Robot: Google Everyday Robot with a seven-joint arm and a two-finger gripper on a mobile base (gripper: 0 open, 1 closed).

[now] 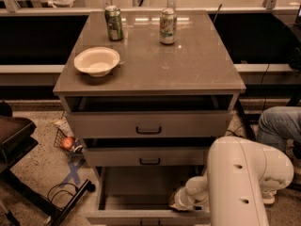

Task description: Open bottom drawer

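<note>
The bottom drawer [141, 192] of the light grey cabinet stands pulled far out, showing its plain grey tray interior. Its front edge lies at the bottom of the view and its handle barely shows. My white arm [244, 182] reaches in from the lower right. The gripper [178, 202] sits low over the drawer's right front corner, inside the tray. The middle drawer [149, 157] and top drawer [148, 125] are each slightly ajar, with black bar handles.
On the cabinet top [197, 65] stand a white bowl [96, 61] and two cans [114, 23] [168, 26]. A black stand [19, 140] and cables lie at the left. A small wire basket with an orange object [68, 142] sits on the floor. A person's knee [280, 124] is at the right.
</note>
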